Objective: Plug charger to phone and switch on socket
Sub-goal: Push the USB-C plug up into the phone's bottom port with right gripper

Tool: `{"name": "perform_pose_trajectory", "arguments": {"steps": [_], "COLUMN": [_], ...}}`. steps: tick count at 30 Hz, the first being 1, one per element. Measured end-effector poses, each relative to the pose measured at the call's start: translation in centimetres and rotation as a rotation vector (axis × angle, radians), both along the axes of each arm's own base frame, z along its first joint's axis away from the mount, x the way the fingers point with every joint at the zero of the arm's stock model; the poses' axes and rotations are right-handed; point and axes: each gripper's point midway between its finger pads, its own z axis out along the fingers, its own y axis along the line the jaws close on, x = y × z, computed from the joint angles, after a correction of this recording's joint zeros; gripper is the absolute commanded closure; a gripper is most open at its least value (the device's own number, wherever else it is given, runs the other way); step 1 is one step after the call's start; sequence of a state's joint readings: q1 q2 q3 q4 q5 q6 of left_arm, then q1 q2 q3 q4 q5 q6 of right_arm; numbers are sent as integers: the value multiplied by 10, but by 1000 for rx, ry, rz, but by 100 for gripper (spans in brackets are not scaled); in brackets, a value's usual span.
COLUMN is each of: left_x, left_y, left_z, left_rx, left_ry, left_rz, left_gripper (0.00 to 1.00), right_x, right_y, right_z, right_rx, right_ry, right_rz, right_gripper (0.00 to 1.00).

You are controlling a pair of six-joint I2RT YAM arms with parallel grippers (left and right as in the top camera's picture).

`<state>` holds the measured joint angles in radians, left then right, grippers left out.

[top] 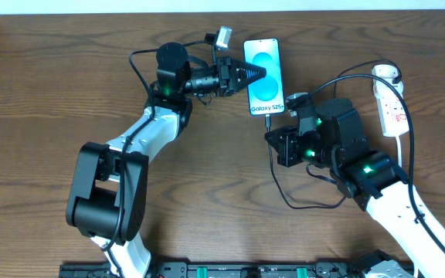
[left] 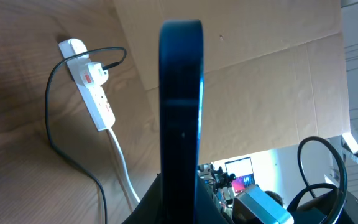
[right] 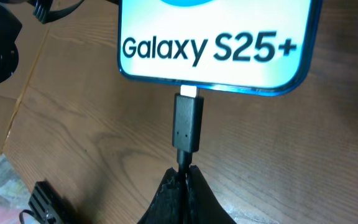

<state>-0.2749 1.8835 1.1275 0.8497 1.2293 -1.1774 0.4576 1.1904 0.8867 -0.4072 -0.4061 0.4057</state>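
Note:
The phone (top: 263, 76) is held in the air above the back middle of the table, screen up, with "Galaxy S25+" on it. My left gripper (top: 258, 74) is shut on the phone's left edge; in the left wrist view the phone (left: 180, 99) stands edge-on between the fingers. My right gripper (right: 184, 173) is shut on the charger cable just behind its black connector (right: 187, 124), whose tip meets the port in the phone's bottom edge (right: 213, 56). From overhead the connector (top: 269, 121) sits just below the phone. The white socket strip (top: 393, 108) lies at the right, with the charger's white plug head (top: 386, 74) in it.
The black charger cable (top: 284, 193) loops over the table in front of my right arm and runs back to the strip. The strip's white cord (left: 124, 168) trails toward the front. The table's back edge lies just behind the phone.

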Motion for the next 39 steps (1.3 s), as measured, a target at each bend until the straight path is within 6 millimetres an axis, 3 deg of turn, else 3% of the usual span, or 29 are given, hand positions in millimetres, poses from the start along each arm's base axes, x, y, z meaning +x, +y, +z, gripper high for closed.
{"name": "perform_pose_trajectory", "arguments": {"steps": [39], "left_x": [8], "left_y": [11], "left_z": [8], "left_rx": [-8], "left_ry": [-30], "left_rz": [19], "left_gripper": [93], "right_x": [26], "right_y": [5], "right_z": [18], "right_rx": [40], "right_ry": [-158], "right_rz": [-43], "right_gripper": [99]}}
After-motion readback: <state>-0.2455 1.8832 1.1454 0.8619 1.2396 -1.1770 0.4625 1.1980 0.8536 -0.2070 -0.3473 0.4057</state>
